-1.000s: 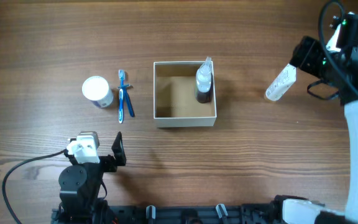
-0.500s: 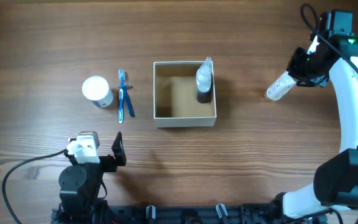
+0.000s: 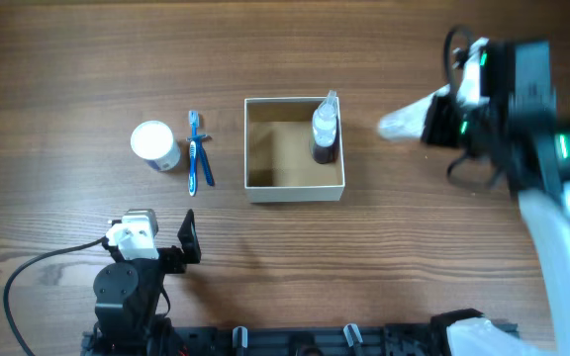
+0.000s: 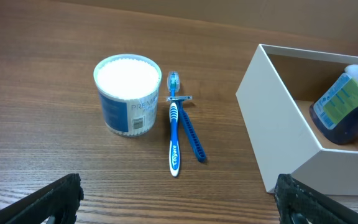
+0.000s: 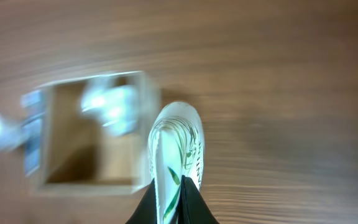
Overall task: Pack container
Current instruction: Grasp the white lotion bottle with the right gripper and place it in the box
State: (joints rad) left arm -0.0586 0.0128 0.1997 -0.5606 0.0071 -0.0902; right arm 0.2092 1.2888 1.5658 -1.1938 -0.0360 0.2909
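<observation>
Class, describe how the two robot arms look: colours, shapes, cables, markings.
Left arm: black, boxy, a white block on top, a black cable looping off. Right arm: black housing with green lights, a white curved link, a looped black cable. Fingers are black.

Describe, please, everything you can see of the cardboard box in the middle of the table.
The box is square, shallow and open-topped, seemingly cardboard, with white walls and rim and a tan-brown inside. It sits flat on the wooden table, right of the toothbrush. One bottle of dark liquid rests inside against its right wall; the remaining floor is bare. The right gripper, shut on a white tube, is off to its right, not touching it.
</observation>
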